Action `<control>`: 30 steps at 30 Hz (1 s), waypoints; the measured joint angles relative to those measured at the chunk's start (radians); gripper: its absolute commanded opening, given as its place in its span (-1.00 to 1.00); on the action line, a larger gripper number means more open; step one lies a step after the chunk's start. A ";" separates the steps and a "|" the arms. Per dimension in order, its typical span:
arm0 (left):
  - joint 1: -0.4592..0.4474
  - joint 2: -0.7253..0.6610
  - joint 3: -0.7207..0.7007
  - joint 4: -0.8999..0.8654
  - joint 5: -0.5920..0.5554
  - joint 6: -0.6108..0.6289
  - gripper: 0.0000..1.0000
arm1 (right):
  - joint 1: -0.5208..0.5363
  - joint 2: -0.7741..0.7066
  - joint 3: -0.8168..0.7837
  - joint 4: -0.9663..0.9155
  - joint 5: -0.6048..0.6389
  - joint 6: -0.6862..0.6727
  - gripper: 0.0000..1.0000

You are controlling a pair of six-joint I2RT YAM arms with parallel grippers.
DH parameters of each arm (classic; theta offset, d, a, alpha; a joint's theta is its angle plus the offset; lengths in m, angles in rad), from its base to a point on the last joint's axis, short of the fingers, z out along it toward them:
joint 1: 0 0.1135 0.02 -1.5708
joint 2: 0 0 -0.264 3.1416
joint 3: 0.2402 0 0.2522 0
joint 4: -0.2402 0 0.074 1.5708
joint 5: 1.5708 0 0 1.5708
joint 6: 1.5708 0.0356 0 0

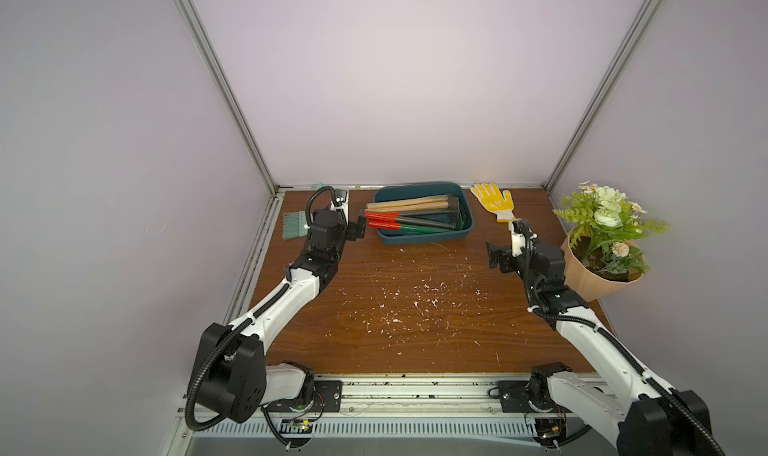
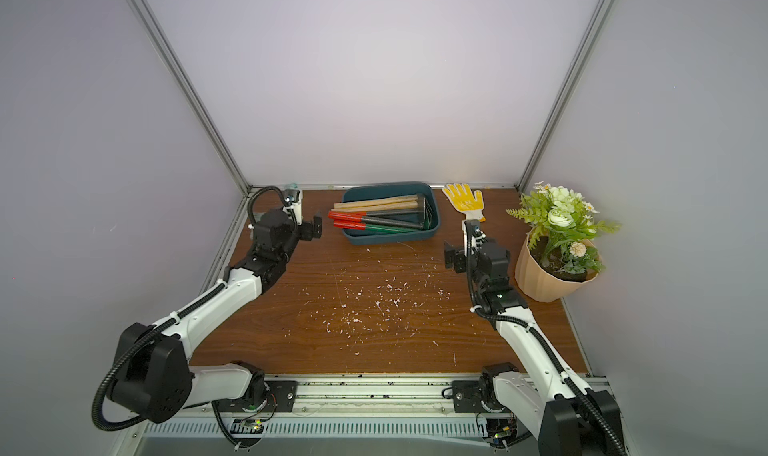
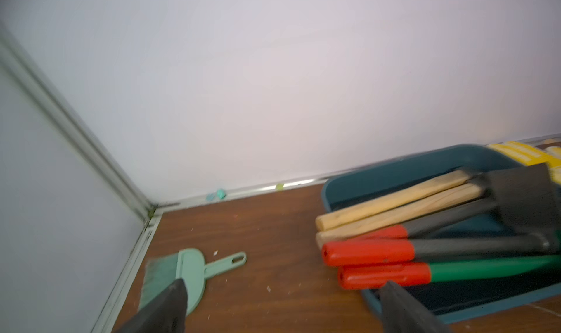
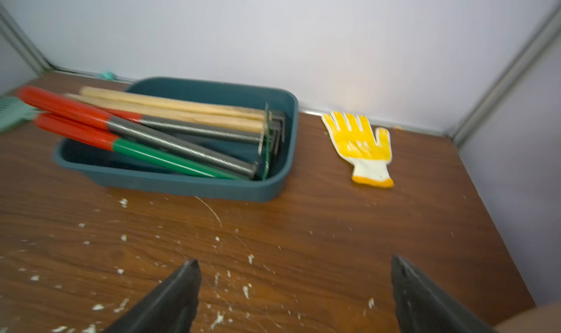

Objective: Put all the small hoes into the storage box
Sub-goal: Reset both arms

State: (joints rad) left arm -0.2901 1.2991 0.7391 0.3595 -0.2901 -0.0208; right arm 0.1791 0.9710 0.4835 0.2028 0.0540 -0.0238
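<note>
Just ahead of the left claw (image 1: pixel 360 228), the box (image 1: pixel 419 238) holds tools (image 1: pixel 415 216) lengthwise, handles toward it. Both claws gape empty; the right claw (image 1: pixel 493 255) is farther off

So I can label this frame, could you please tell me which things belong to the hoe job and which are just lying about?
Job: storage box, hand tools lying in it (hoe presumably among them), left gripper, right gripper, both open and empty.
Lying about: yellow glove, green brush, potted plant.
</note>
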 measured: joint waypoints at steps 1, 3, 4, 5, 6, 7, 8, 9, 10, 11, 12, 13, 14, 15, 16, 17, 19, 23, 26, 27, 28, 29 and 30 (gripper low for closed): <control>0.020 -0.008 -0.066 0.023 -0.023 -0.007 0.99 | -0.007 -0.010 -0.047 0.015 0.032 0.004 0.99; 0.072 -0.036 -0.188 0.066 -0.060 -0.017 0.99 | -0.017 -0.023 -0.114 0.038 0.095 0.009 0.99; 0.103 -0.056 -0.240 0.084 -0.072 -0.021 0.99 | -0.021 -0.029 -0.140 0.054 0.124 0.010 0.99; 0.133 -0.079 -0.282 0.103 -0.083 -0.025 0.99 | -0.023 -0.034 -0.160 0.078 0.147 0.010 0.99; 0.155 -0.095 -0.311 0.122 -0.095 -0.029 0.99 | -0.024 -0.037 -0.178 0.106 0.167 0.010 1.00; 0.176 -0.105 -0.332 0.148 -0.106 -0.032 0.99 | -0.024 -0.038 -0.194 0.142 0.187 0.010 1.00; 0.187 -0.106 -0.345 0.178 -0.116 -0.035 0.99 | -0.026 -0.037 -0.209 0.177 0.206 0.011 1.00; 0.189 -0.100 -0.351 0.203 -0.116 -0.036 0.99 | -0.029 -0.032 -0.220 0.209 0.214 0.012 0.99; 0.190 -0.086 -0.356 0.231 -0.115 -0.037 0.99 | -0.032 -0.019 -0.229 0.246 0.221 0.012 0.99; 0.190 -0.067 -0.361 0.261 -0.109 -0.038 1.00 | -0.035 0.000 -0.239 0.286 0.227 0.013 0.99; 0.190 -0.044 -0.371 0.294 -0.101 -0.039 1.00 | -0.038 0.020 -0.247 0.323 0.229 0.012 0.99; 0.190 -0.018 -0.386 0.332 -0.092 -0.042 0.98 | -0.041 0.046 -0.256 0.362 0.230 0.013 0.99; 0.190 0.006 -0.403 0.359 -0.087 -0.045 0.98 | -0.045 0.071 -0.263 0.398 0.230 0.013 1.00; 0.190 0.027 -0.418 0.368 -0.079 -0.043 0.98 | -0.050 0.102 -0.269 0.433 0.229 0.013 1.00; 0.190 0.044 -0.429 0.380 -0.071 -0.039 0.99 | -0.054 0.137 -0.273 0.468 0.228 0.013 0.99; 0.191 0.055 -0.438 0.393 -0.062 -0.034 0.99 | -0.059 0.166 -0.275 0.497 0.226 0.013 0.99; 0.193 0.078 -0.439 0.424 -0.044 -0.026 0.96 | -0.071 0.244 -0.275 0.569 0.216 0.013 0.99; 0.197 0.166 -0.402 0.509 -0.010 -0.001 0.96 | -0.083 0.377 -0.251 0.667 0.179 0.008 0.99; 0.212 0.203 -0.386 0.529 0.020 0.006 0.98 | -0.088 0.467 -0.195 0.699 0.156 0.004 0.99; 0.216 0.203 -0.389 0.539 0.025 0.006 0.98 | -0.089 0.496 -0.172 0.712 0.147 0.003 0.99; 0.219 0.203 -0.389 0.546 0.033 0.007 0.98 | -0.091 0.515 -0.159 0.726 0.138 0.002 1.00; 0.220 0.203 -0.389 0.552 0.037 0.008 0.98 | -0.093 0.523 -0.156 0.737 0.125 0.002 1.00; 0.220 0.203 -0.389 0.560 0.042 0.009 0.98 | -0.097 0.523 -0.162 0.755 0.117 0.002 0.99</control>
State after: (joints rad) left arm -0.0696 1.5024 0.3500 0.9195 -0.2478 -0.0120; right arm 0.0826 1.4944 0.3218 0.9581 0.1715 -0.0219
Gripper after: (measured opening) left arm 0.990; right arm 0.997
